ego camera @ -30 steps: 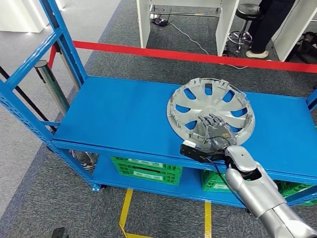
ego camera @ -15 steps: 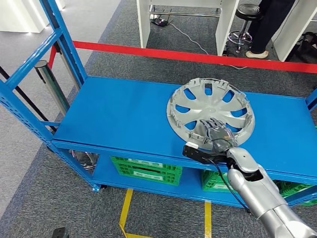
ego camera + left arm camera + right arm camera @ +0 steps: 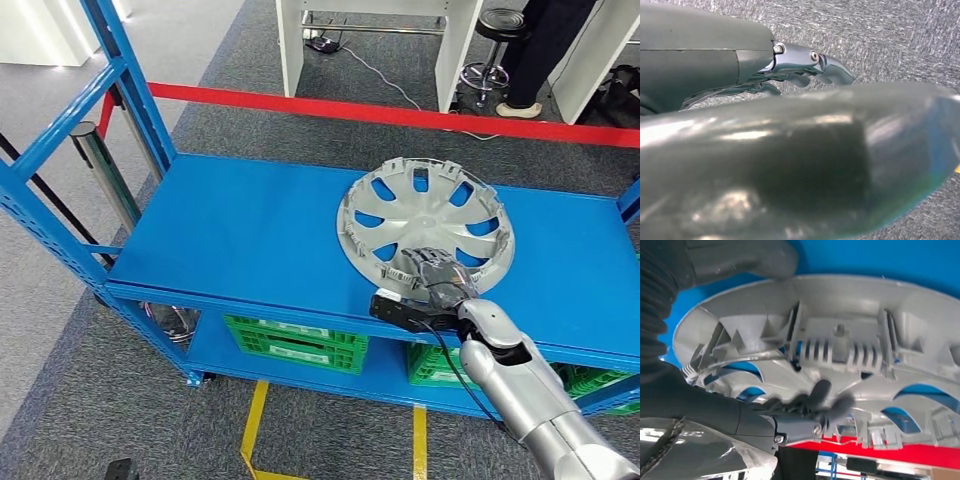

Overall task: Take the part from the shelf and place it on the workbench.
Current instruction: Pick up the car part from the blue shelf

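A silver wheel cover [image 3: 426,215] lies inner side up on the blue shelf deck [image 3: 249,230], right of the middle. My right hand [image 3: 438,272] sits at its near rim with the fingers curled over the edge. In the right wrist view the thumb [image 3: 753,260] lies against the outer face of the wheel cover [image 3: 851,315], and the dark fingers [image 3: 810,400], blurred, press on the ribbed inner side. My left hand [image 3: 798,62] hangs over grey carpet, its fingers stretched out and holding nothing.
Green crates [image 3: 302,345] sit on the lower shelf level. Blue uprights [image 3: 128,80] rise at the shelf's left end. A red barrier tape [image 3: 377,112] runs behind the shelf. Beyond it stand a white desk [image 3: 290,45], a stool [image 3: 494,40] and a person [image 3: 543,50].
My right hand's fingers have bent from lying flat on the wheel cover to curling around its near rim. The wheel cover has stayed in place.
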